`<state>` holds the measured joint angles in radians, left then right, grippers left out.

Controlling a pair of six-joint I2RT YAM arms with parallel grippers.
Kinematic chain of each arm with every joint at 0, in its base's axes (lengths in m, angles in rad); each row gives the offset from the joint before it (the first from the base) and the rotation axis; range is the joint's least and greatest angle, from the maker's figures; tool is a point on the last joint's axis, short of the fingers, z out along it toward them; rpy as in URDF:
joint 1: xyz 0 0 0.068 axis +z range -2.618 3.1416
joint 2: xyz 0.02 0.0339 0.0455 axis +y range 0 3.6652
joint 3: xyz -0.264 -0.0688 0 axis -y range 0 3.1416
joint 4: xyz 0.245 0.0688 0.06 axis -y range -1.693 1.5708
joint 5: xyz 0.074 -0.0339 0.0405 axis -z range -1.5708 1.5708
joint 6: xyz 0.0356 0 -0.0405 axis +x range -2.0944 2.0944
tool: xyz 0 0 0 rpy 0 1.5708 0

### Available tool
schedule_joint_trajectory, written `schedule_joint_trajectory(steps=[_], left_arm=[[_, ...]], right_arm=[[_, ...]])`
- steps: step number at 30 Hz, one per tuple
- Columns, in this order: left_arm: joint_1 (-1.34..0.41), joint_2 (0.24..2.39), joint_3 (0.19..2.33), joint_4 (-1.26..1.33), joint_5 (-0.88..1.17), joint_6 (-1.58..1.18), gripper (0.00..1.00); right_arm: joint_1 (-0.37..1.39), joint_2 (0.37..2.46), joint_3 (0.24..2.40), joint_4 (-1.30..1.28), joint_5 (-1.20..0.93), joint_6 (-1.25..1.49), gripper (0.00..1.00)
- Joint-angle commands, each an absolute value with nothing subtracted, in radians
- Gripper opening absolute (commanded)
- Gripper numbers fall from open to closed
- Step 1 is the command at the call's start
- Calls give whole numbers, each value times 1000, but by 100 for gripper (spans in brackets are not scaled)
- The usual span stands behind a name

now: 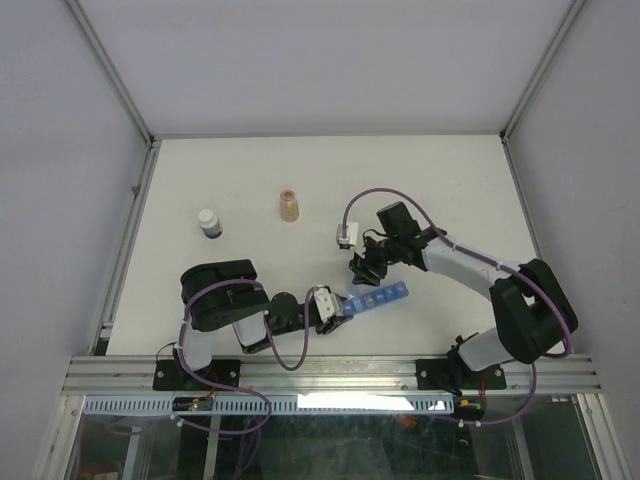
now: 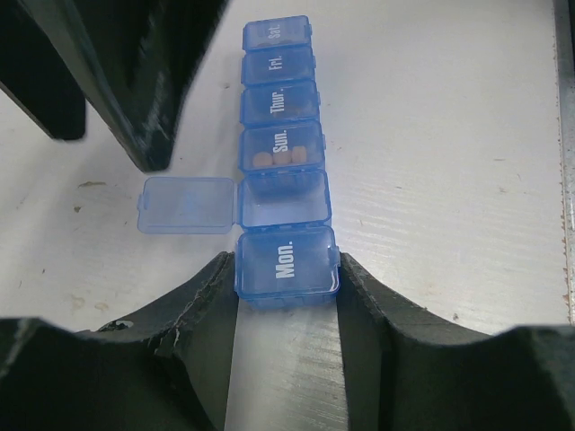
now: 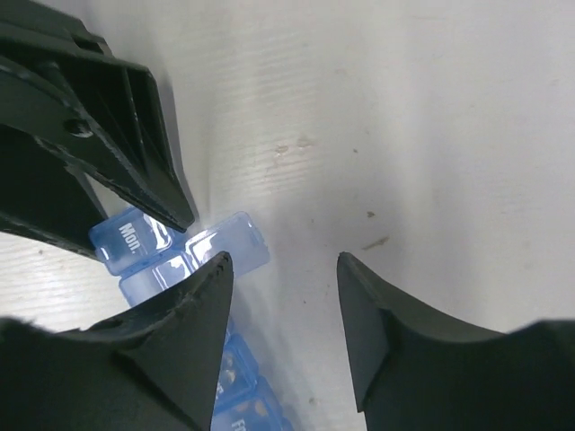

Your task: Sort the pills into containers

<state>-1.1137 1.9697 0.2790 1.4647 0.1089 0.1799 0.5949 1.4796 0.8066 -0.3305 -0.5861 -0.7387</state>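
The blue pill-organiser strip (image 1: 380, 297) lies on the white table near the front. In the left wrist view the strip (image 2: 280, 99) runs away from me, and its second compartment stands open with the lid (image 2: 186, 204) flipped left. Small brown pills (image 2: 287, 158) lie in the "Sun." compartment. My left gripper (image 2: 286, 262) is shut on the "Mon." end compartment (image 2: 287, 283). My right gripper (image 3: 283, 269) is open and empty, hovering just above the table beside the open lid (image 3: 235, 239). In the top view it (image 1: 361, 268) sits just behind the strip.
A small amber bottle (image 1: 289, 205) and a white-capped bottle (image 1: 209, 222) stand upright at the back left. The right gripper's dark fingers (image 2: 135, 90) show at the left of the strip in the left wrist view.
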Motion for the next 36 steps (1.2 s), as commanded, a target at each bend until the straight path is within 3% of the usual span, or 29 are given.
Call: schedule_joint_trajectory(steps=[1, 6, 11, 14, 24, 36], left_arm=[[-1111, 1950, 308, 1430, 138, 198, 25], [-1052, 1928, 400, 1253, 217, 204, 35], [-1000, 1886, 439, 1207, 257, 160, 75], [-999, 1813, 449, 1151, 236, 131, 85], [-913, 1512, 526, 697, 132, -59, 89], [-675, 1292, 609, 424, -7, -252, 90]], right_arm=[[517, 1382, 907, -452, -738, -721, 55], [434, 1335, 951, -521, -757, -720, 58], [368, 1275, 947, -517, -774, -697, 59], [339, 1247, 944, -506, -780, -676, 60], [309, 1213, 935, -494, -800, -659, 62], [298, 1201, 931, -489, -801, -652, 62]])
